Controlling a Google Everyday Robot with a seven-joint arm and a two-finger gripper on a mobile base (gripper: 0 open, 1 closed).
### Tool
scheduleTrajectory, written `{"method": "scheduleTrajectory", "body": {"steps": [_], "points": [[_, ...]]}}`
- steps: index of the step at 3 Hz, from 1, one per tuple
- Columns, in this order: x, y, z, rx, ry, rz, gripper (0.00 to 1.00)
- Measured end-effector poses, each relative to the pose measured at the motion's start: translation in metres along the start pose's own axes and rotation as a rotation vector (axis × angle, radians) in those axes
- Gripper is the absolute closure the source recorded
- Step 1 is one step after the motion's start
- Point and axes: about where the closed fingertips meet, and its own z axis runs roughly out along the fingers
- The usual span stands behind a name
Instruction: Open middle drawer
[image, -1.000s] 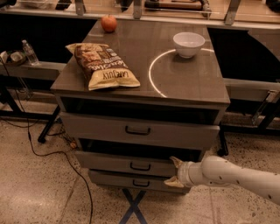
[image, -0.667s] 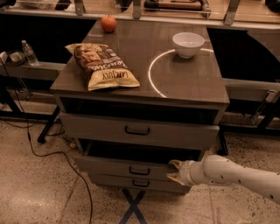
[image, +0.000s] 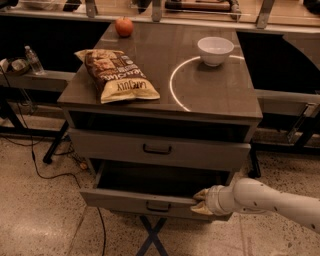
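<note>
Middle drawer (image: 120, 199) sits directly below the top drawer (image: 160, 149) and now projects well forward of it, exposing a wide dark cavity behind its front panel. One second ago the same panel stood only slightly proud of the top drawer, so the opening has grown markedly. The gripper (image: 199, 202) is below the right end of the top drawer, set against the upper edge of the middle drawer's front panel, to the right of the black bar handle (image: 157, 206). It has moved outward and downward in view together with the panel. It is closed, not spread, at the panel. Assessment: the pull is taking effect and the drawer is largely open; little travel appears to remain.
</note>
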Motion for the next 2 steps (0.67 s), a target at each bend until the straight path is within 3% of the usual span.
{"method": "scheduleTrajectory", "body": {"steps": [1, 2], "points": [[0.0, 0.0, 0.0, 0.0, 0.0, 0.0, 1.0], [0.005, 0.023, -0.016, -0.021, 0.031, 0.012, 1.0]]}}
